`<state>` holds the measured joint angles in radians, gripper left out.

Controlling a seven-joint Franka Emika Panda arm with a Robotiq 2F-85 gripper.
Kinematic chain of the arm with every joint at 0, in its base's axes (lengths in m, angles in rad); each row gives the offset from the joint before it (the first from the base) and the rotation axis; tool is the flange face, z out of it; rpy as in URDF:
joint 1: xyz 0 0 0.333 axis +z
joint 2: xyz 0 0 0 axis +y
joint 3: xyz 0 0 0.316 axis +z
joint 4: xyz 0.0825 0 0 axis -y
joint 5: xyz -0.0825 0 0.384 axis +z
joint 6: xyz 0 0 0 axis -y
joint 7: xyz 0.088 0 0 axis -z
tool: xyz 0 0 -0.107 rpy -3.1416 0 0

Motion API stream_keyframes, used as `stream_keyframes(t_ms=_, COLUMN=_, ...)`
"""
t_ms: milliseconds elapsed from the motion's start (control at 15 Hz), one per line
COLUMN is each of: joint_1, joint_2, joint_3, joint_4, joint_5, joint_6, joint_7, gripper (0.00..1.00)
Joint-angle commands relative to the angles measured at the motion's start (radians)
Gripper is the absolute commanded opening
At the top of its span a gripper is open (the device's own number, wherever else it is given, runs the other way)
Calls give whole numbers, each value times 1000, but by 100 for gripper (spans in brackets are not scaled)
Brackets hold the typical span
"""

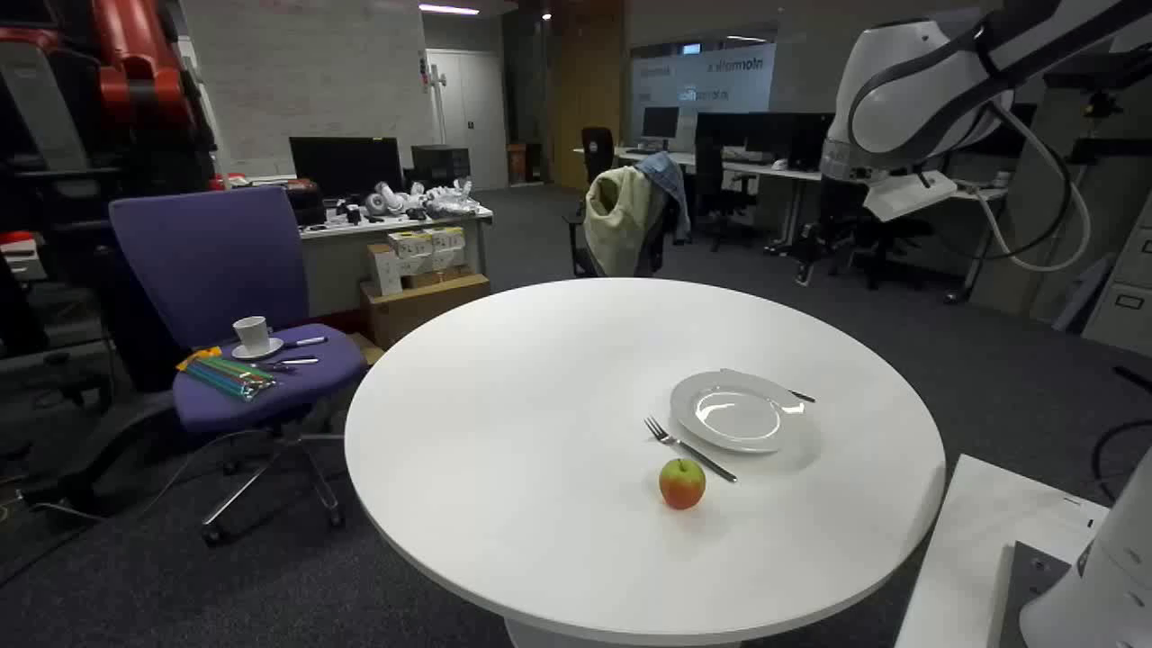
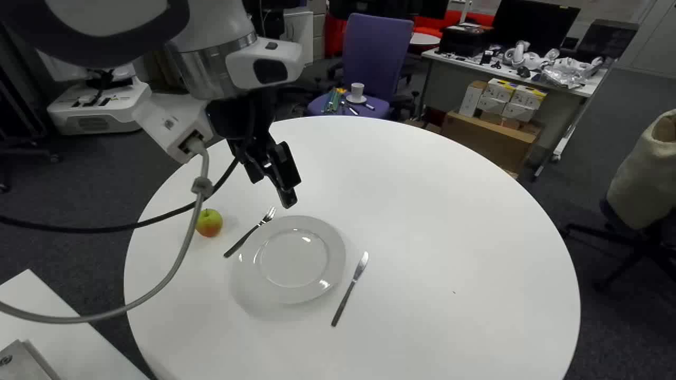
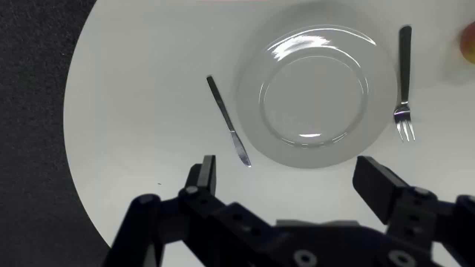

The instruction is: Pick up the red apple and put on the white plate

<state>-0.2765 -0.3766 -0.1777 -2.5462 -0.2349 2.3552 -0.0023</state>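
Note:
The red apple (image 1: pixel 682 484) sits on the round tabletop beside the fork, red with a yellow-green patch. In an exterior view the apple (image 2: pixel 209 222) is left of the plate, with a cable passing close in front of it. Only part of the apple (image 3: pixel 469 42) shows at the right edge of the wrist view. The white plate (image 2: pixel 291 258) lies flat and holds nothing; it also shows in the wrist view (image 3: pixel 315 100) and in an exterior view (image 1: pixel 738 414). My gripper (image 3: pixel 285 174) is open and empty, high above the table. It also shows in both exterior views (image 1: pixel 804 268) (image 2: pixel 287 196).
A fork (image 2: pixel 251 232) lies between the plate and the apple. A knife (image 2: pixel 350 290) lies on the plate's other side. All stand on the large round white table (image 1: pixel 504 432). A purple chair (image 1: pixel 216 270) with a cup stands beyond the table.

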Motion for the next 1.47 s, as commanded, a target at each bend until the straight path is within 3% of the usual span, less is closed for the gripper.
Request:
stream_keyframes(t_ms=0, joint_1=3, joint_2=0, joint_3=-3, joint_4=1, joint_5=-1, joint_6=-2, joint_7=1, gripper=100)
stream_keyframes(t_ms=800, joint_1=18, joint_2=30, joint_3=-5, joint_4=3, joint_5=19, joint_6=12, joint_7=-9, gripper=100)
stream_keyframes(t_ms=1400, joint_1=132, joint_2=242, joint_3=42, joint_4=67, joint_5=83, joint_6=41, joint_7=-11, gripper=100)
